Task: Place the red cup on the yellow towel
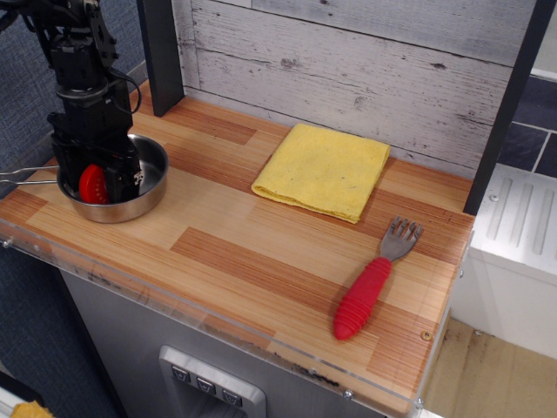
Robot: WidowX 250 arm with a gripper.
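Observation:
The red cup (90, 185) stands on its edge inside a steel pan (150, 193) at the left end of the wooden counter. My black gripper (103, 180) reaches down into the pan from above. Its fingers are closed around the cup, which sits just above the pan's floor. The yellow towel (324, 170) lies folded flat against the back wall, far to the right of the pan, with nothing on it.
A red-handled metal fork (370, 292) lies near the front right of the counter. A dark post (161, 52) stands behind the pan. The pan's thin handle (22, 174) sticks out to the left. The counter's front edge has a clear lip.

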